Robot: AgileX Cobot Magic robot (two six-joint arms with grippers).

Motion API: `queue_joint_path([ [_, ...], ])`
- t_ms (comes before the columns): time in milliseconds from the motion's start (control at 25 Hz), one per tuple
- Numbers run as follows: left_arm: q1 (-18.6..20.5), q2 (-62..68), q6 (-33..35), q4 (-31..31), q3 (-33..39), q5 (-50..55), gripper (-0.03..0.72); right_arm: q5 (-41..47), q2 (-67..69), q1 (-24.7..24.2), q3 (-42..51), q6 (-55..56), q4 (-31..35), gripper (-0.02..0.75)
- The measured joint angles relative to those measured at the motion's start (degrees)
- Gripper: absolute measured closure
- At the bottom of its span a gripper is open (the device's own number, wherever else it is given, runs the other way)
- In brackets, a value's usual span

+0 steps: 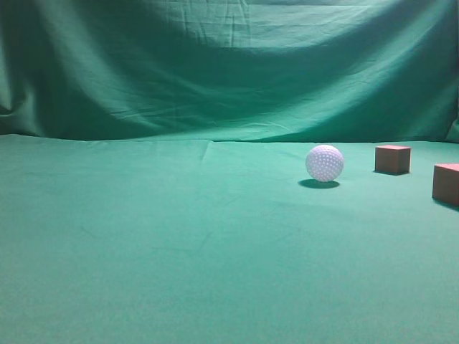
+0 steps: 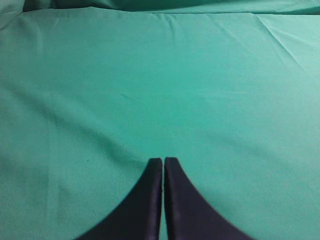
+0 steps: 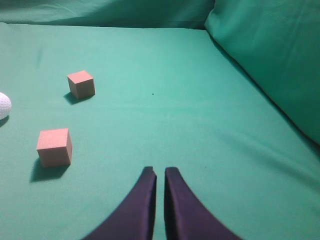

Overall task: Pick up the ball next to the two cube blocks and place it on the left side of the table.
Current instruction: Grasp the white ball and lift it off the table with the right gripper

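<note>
The white dimpled ball (image 1: 325, 163) rests on the green table (image 1: 179, 244), right of centre. Two reddish-brown cubes stand to its right: one (image 1: 393, 159) farther back, one (image 1: 446, 183) nearer, cut by the right edge. In the right wrist view the ball (image 3: 4, 105) shows at the left edge, with the far cube (image 3: 81, 83) and the near cube (image 3: 54, 146) beside it. My right gripper (image 3: 160, 173) is shut and empty, above bare cloth to the right of the cubes. My left gripper (image 2: 163, 161) is shut and empty over bare cloth. Neither gripper shows in the exterior view.
A draped green backdrop cloth (image 1: 229, 64) hangs behind the table and also rises along the right side in the right wrist view (image 3: 270, 55). The left half of the table (image 1: 107, 215) shows only cloth.
</note>
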Motion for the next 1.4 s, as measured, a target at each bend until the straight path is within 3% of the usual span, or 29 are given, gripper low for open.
queue_joint_path([
  [1040, 0.00, 0.00, 0.00, 0.00, 0.00, 0.00, 0.688, -1.28, 0.00, 0.00, 0.00, -0.11, -1.46, 0.689],
  [1400, 0.00, 0.00, 0.00, 0.00, 0.00, 0.00, 0.688, -33.89, 0.00, 0.00, 0.12, 0.01, -1.78, 0.689],
])
